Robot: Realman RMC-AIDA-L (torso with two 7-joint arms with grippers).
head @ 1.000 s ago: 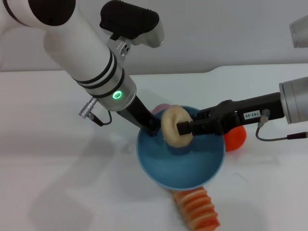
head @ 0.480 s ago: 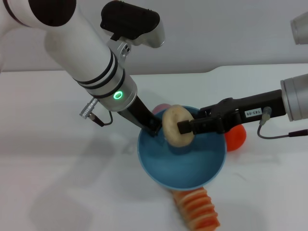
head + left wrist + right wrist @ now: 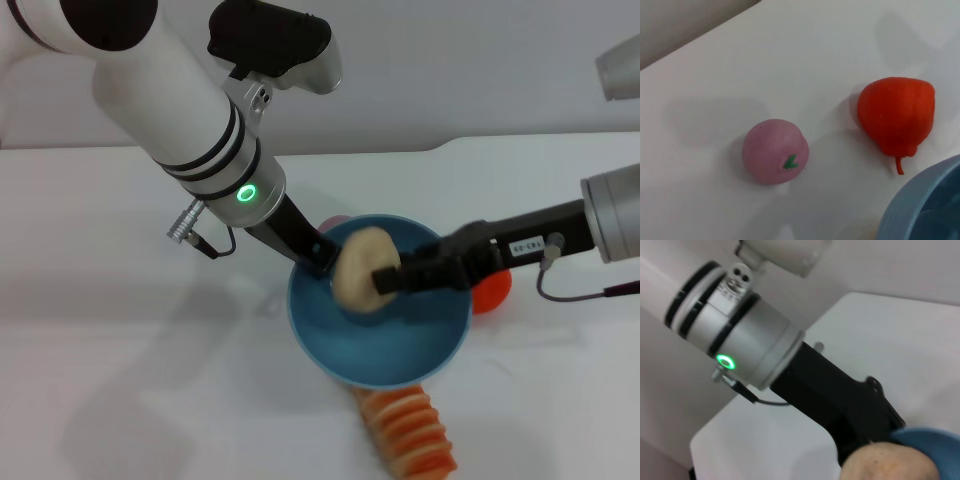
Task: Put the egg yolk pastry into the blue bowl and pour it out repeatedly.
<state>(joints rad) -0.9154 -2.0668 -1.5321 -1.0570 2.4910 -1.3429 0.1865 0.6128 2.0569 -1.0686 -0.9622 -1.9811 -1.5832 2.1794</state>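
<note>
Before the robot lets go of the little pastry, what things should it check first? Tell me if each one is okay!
1. Pastry held: the right pincer is loosening on the egg yolk pastry. Ok.
2. Pastry over the bowl: it hangs above the blue bowl, inside the rim. Ok.
3. Bowl held steady: the left pincer sits at the bowl's far rim; its grip cannot be seen. Cannot tell.
4. Bowl empty: nothing else lies in the part that shows. Ok.
5. Other toys out of the way: the red pear lies on the table right of the bowl, the pink ball behind it, the striped roll in front. Ok.
</note>
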